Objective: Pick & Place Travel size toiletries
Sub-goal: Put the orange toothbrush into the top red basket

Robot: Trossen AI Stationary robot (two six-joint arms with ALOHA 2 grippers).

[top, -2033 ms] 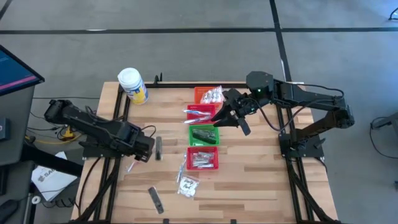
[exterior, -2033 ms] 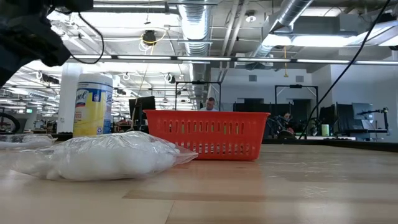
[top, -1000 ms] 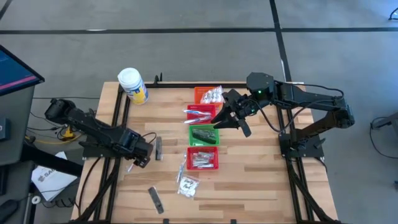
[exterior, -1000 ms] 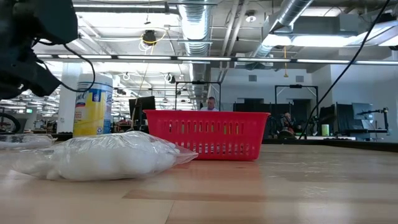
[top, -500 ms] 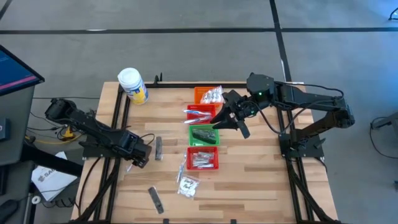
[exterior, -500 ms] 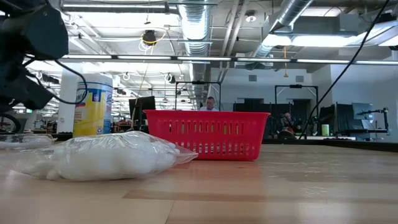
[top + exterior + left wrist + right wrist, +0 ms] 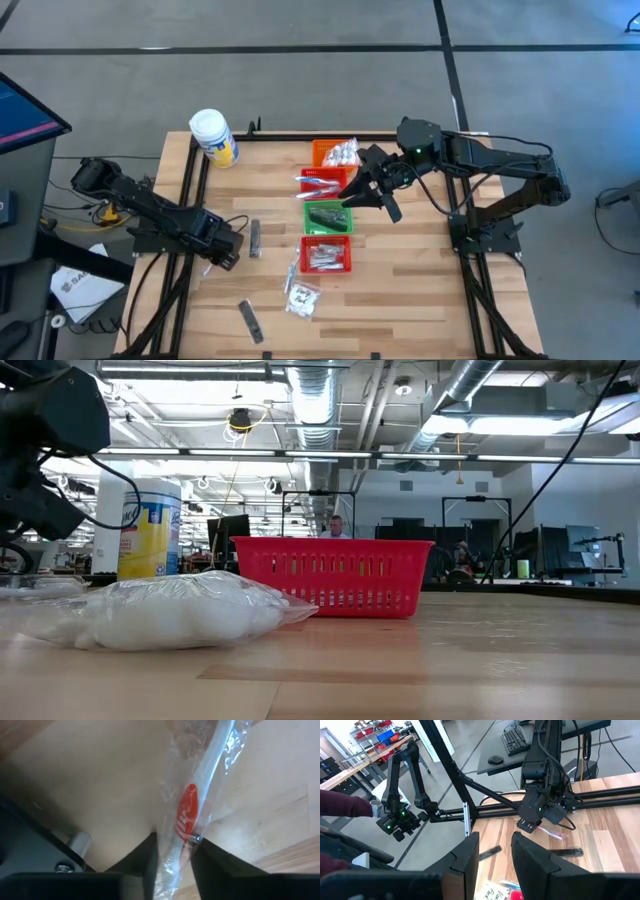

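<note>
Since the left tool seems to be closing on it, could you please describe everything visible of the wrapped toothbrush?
The toothbrush is slim and white with a red oval patch, sealed in a crinkly clear plastic wrapper. In the left wrist view it lies between the left tool's two dark fingers, which press against the wrapper on both sides. Light wooden table shows behind it. From the right wrist view it shows as a pink-white stick under that tool, near the table's far edge.
</note>
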